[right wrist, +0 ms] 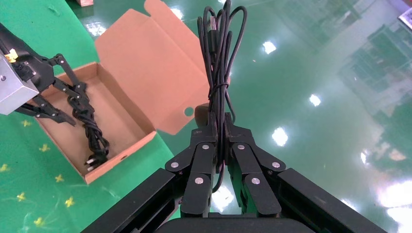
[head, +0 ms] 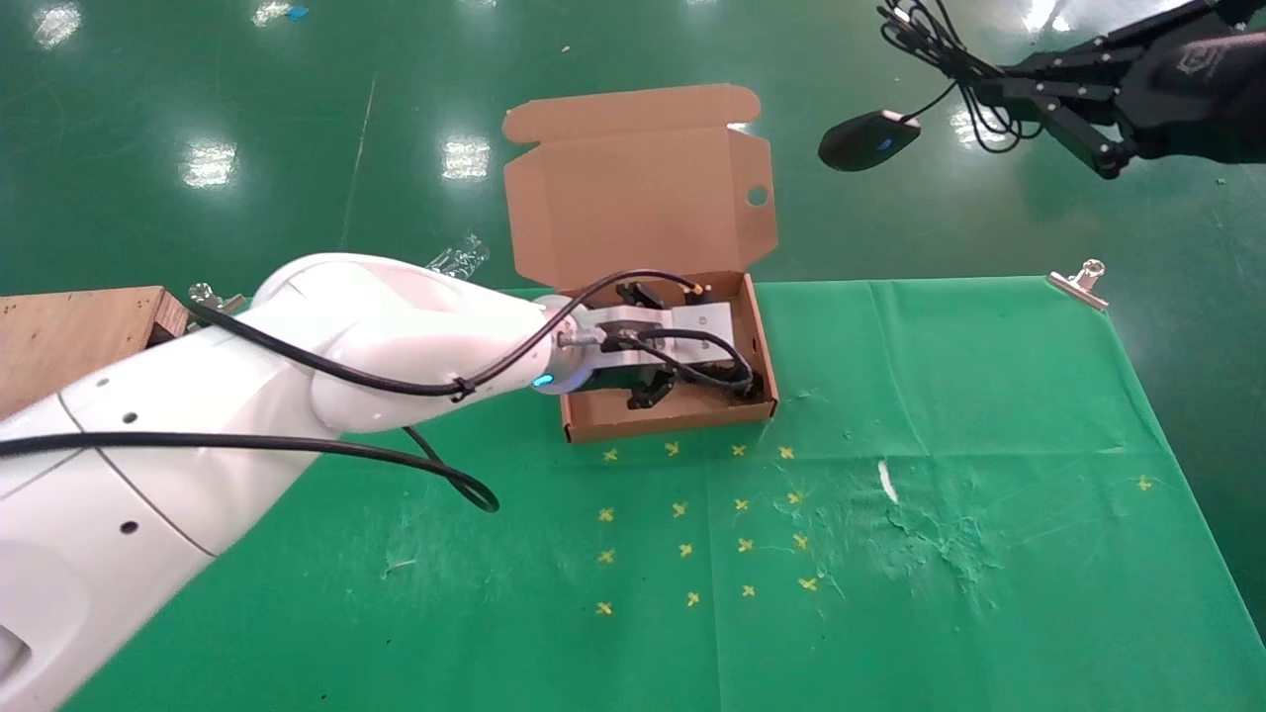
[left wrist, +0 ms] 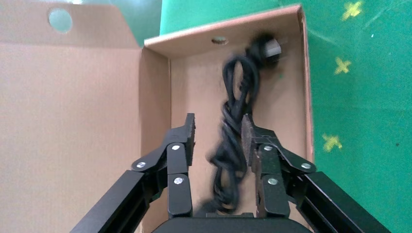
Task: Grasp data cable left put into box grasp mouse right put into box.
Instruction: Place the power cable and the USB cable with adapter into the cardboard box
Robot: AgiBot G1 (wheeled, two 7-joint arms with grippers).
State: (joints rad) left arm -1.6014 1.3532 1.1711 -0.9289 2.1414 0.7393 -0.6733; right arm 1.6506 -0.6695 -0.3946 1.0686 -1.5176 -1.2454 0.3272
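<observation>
The brown cardboard box (head: 669, 422) stands open on the green cloth with its lid (head: 638, 193) up behind it. My left gripper (head: 682, 348) reaches into the box and is open. The black data cable (left wrist: 232, 121) lies bundled on the box floor between its spread fingers (left wrist: 190, 131), with the plug (left wrist: 268, 47) by the far wall. My right gripper (head: 994, 84) hangs high at the back right, beyond the table. It is shut on the mouse's thin looped wire (right wrist: 218, 48), and the glossy black mouse (head: 868, 140) dangles below it.
A wooden block (head: 79, 336) sits at the table's left edge. A metal clip (head: 1083, 277) holds the cloth at the back right corner. Yellow cross marks (head: 692, 514) dot the cloth in front of the box. The green floor lies beyond the table.
</observation>
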